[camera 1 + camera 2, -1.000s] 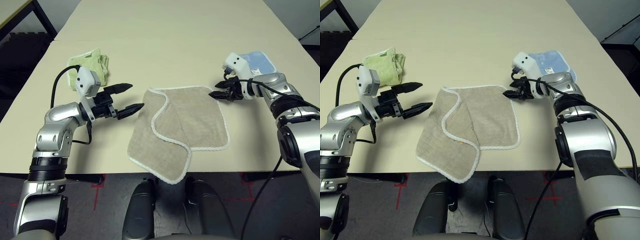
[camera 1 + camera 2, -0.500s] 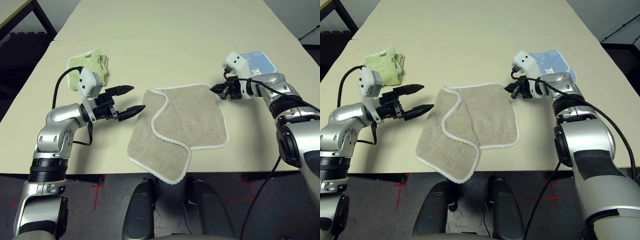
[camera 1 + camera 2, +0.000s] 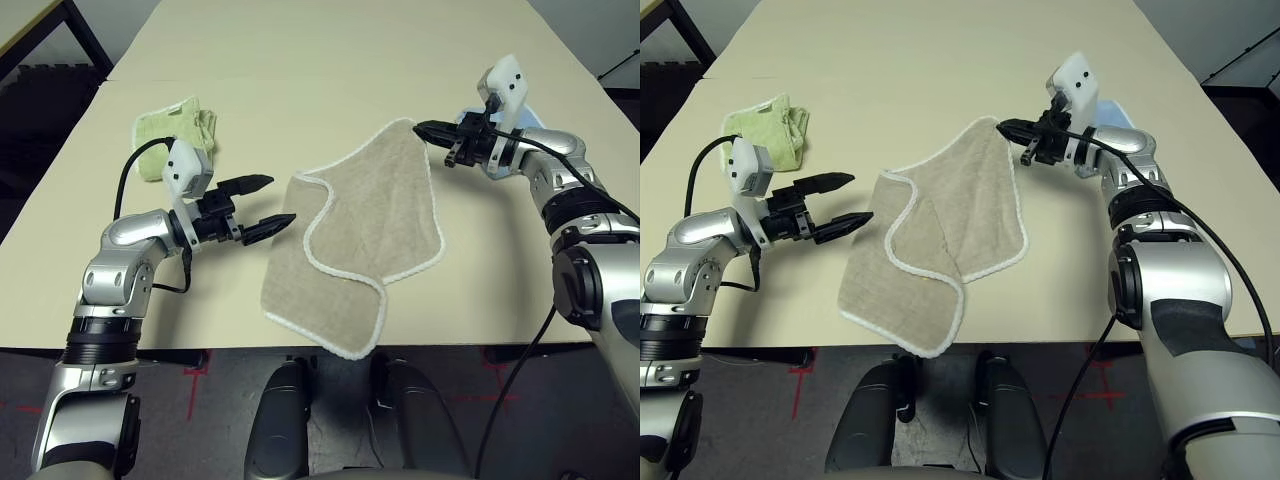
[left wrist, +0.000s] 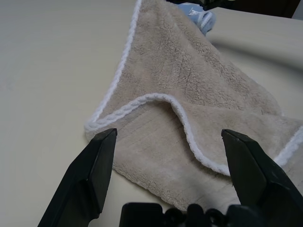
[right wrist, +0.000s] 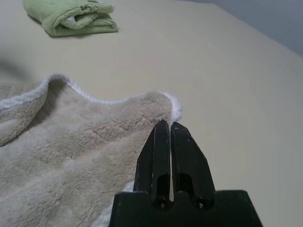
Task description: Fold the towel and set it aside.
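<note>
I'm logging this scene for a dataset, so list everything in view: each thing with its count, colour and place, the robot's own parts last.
towel: one, beige with white edging, middle of the table, partly folded, its far right corner lifted off the surface.
green cloth: one, light green, bunched, far left on the table.
blue cloth: one, light blue, far right, mostly hidden behind the right arm.
table: one, cream, under everything.
left hand: one, black fingers, open, hovering just left of the towel.
right hand: one, black fingers, shut on the towel's raised corner.
</note>
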Tool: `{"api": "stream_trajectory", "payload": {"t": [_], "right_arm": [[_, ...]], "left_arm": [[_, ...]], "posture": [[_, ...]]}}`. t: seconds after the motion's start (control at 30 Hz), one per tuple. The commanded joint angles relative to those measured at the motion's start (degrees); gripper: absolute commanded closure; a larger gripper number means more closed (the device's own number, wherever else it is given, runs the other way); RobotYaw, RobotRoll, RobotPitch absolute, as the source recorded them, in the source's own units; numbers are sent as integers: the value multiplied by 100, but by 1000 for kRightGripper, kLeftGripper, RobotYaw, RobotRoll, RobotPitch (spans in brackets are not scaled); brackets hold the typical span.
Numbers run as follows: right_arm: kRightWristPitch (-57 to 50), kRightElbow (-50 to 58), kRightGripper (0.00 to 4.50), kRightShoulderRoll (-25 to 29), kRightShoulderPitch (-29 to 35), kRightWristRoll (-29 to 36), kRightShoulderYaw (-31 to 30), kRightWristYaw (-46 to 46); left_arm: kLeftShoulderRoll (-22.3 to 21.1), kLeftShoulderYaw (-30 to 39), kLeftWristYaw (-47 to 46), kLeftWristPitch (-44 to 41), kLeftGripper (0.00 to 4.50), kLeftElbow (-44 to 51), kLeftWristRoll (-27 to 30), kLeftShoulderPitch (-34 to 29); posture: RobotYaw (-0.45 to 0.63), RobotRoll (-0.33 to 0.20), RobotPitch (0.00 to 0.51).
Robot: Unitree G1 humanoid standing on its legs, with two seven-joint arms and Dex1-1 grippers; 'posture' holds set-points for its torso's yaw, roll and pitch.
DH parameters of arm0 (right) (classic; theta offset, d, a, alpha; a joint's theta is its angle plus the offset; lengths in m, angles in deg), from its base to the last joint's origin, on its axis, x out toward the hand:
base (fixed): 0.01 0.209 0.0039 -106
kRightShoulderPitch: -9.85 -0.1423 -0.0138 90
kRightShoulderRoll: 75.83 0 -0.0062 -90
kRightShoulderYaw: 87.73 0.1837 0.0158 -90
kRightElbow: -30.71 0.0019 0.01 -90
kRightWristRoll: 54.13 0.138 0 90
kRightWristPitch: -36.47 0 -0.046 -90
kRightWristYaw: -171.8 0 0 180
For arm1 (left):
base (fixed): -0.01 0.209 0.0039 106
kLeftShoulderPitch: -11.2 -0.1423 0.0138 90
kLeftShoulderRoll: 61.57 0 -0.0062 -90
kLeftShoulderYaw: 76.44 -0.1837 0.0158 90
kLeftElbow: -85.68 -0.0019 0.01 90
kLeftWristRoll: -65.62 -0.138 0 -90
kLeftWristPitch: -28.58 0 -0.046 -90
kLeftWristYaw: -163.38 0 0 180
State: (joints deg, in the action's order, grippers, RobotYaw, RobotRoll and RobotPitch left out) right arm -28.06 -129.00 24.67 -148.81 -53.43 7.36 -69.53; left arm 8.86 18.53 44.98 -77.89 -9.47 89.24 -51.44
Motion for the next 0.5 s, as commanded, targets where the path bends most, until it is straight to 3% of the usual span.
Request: {"api": "stream_trajectory", "payload": {"t": [0.03,0.3,0.5], "right_arm": [[504,31,4475,4,34,-137,-123,147],[1722,-3,4475,160,-30,-545,-304,1086],[2138,-8,4475,143,-441,-571,-209,1871]], "left_arm": [[61,-123,-5,-51,0,-24,-3,9],[83,-140,-19,-53,0,-40,-7,9],[119,-124,-51,-134,0,-85,30,92]], "posture": [[66,0,206],[65,0,196],[57,0,198]]}}
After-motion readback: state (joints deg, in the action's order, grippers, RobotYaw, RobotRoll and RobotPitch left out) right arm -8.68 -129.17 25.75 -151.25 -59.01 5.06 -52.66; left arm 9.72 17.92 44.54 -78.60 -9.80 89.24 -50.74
